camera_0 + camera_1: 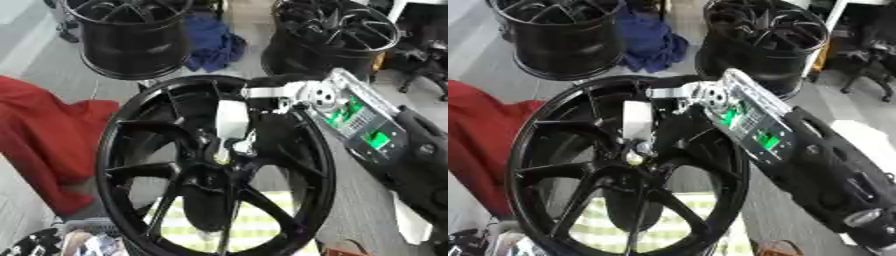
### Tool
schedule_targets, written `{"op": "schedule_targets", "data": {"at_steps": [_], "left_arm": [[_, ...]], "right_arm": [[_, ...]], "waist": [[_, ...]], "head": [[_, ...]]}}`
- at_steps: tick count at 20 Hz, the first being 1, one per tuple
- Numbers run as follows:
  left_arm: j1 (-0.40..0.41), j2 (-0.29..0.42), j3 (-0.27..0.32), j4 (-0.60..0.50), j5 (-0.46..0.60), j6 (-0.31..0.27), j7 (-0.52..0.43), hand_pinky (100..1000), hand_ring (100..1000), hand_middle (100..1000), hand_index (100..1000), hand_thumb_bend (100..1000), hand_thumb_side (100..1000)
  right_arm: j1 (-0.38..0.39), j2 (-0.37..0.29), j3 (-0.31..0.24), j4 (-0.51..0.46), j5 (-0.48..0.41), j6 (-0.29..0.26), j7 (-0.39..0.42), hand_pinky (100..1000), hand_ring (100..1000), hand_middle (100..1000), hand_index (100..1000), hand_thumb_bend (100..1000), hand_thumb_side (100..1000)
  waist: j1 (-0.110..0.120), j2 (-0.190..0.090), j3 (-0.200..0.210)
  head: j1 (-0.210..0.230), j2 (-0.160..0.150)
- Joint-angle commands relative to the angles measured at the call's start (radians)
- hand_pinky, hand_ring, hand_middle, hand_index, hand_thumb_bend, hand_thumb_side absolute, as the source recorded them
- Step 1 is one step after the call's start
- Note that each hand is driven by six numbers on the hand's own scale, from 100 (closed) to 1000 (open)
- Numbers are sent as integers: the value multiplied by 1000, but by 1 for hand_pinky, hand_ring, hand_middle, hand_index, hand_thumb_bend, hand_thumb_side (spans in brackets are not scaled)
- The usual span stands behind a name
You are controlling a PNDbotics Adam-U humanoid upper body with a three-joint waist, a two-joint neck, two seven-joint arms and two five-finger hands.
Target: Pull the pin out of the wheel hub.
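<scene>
While the wheel hub [214, 170] is lying face up before the robot, its right hand [651, 132] is reaching into the centre, fingers seemingly pinching the pale pin [635, 159] there, so extraction is starting; next, a straight outward pull.

Black wheel hub [131, 165] face up, pin [634, 159] at centre.

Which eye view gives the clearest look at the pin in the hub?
The right eye view: the pin shows as a pale yellowish tip at the hub, just below the right hand. The left eye view shows it too, but less distinct against the fingers.
</scene>
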Motion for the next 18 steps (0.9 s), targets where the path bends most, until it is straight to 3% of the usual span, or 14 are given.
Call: {"op": "schedule_targets", "data": {"at_steps": [1, 6, 10, 11, 12, 15, 18], "left_arm": [[-1, 24, 2, -13, -1, -347, -347, 649, 670, 681, 851, 100, 697], [6, 30, 6, -10, -1, -347, -347, 649, 670, 681, 851, 100, 697], [8, 32, 9, -7, -1, -347, -347, 649, 671, 681, 850, 100, 698], [8, 32, 11, -7, 0, -347, -347, 649, 671, 681, 850, 100, 699], [8, 32, 12, -7, 0, -347, -347, 649, 671, 680, 850, 100, 699], [6, 33, 15, -6, 4, -347, -347, 648, 671, 680, 850, 100, 699], [2, 32, 19, -5, 9, -347, -347, 648, 670, 680, 850, 100, 698]], "right_arm": [[-35, -82, -46, -99, -59, 49, 13, 433, 457, 467, 564, 118, 302], [-27, -218, -141, -259, -166, 115, -15, 426, 451, 464, 564, 127, 293], [69, -362, -267, -360, -191, 146, -96, 428, 452, 466, 567, 143, 278], [116, -396, -306, -376, -185, 148, -128, 425, 449, 469, 566, 100, 161], [167, -425, -344, -389, -181, 147, -163, 425, 448, 464, 566, 148, 267], [353, -482, -454, -387, -159, 142, -294, 425, 448, 465, 568, 157, 263], [555, -472, -554, -334, -111, 143, -451, 448, 462, 478, 586, 196, 268]], "waist": [[4, -18, -4], [-2, -23, -13], [-6, -25, -16], [-6, -24, -17], [-6, -23, -17], [-6, -16, -19], [-3, -9, -22]], "head": [[5, 7], [11, 9], [14, 5], [15, 2], [15, -1], [15, -11], [8, -22]]}}
